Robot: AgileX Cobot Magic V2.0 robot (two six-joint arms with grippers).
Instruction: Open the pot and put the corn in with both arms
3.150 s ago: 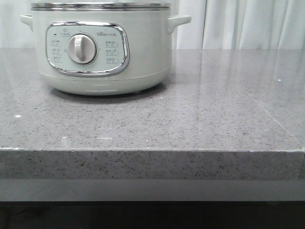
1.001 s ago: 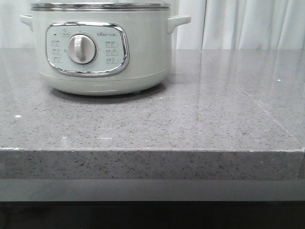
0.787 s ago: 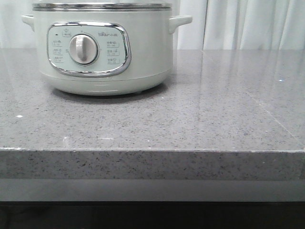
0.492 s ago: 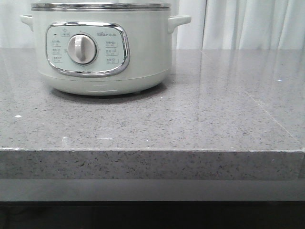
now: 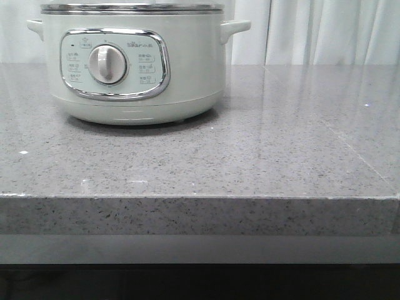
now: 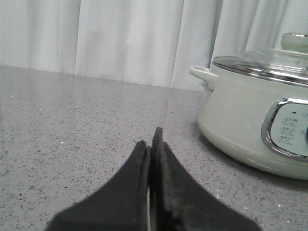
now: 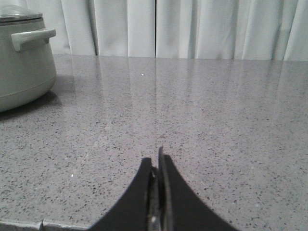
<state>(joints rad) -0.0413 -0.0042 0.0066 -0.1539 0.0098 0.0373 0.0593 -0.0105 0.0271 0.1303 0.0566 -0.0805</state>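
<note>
Pot sits upper left of the front frame on the grey table, glass lid on. My left gripper is pressed closed, holding nothing, with the pot at right of its frame, well apart. My right gripper is also closed and empty, pot at far left. White curtains behind. Pot top cropped in the front view.

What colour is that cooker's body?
Pale grey-green pot with a chrome-framed panel; clearest in the front view.
</note>
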